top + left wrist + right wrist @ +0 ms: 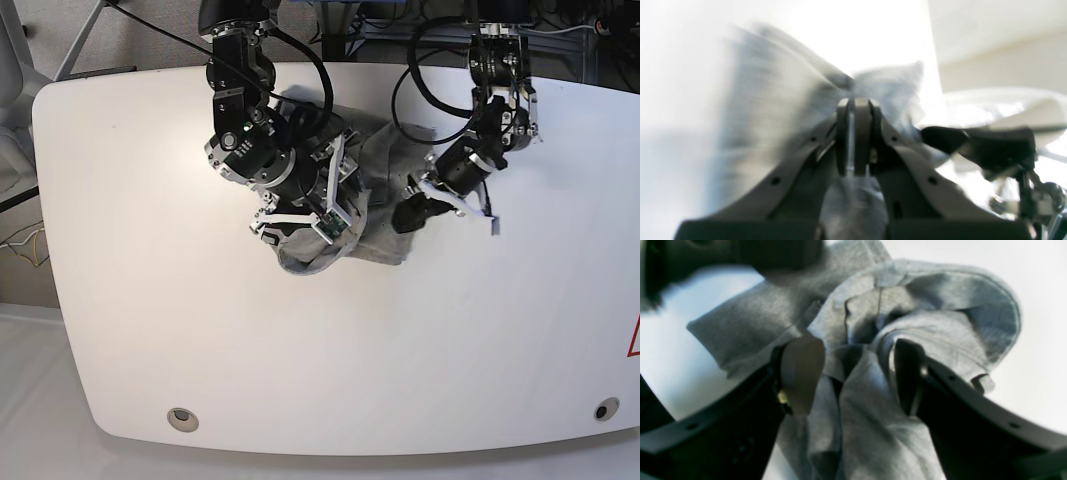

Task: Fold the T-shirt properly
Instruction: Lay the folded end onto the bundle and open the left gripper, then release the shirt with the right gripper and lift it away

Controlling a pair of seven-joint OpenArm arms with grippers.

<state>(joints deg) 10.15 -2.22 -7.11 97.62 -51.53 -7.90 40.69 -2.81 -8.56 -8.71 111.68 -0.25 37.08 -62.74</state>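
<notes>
Base view: left gripper shut and empty above the T-shirt; right gripper spread around bunched fabric.

White table, rounded corners. Grey T-shirt bunched in a heap near the far middle. Right arm's gripper sits over the heap's left part, left arm's gripper at its right edge, above the cloth. Left jaws shut, right jaws part open. Two round holes near front edge. Cables behind.

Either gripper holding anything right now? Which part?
Left gripper is shut and empty. Right gripper is open, straddling bunched fabric.
</notes>
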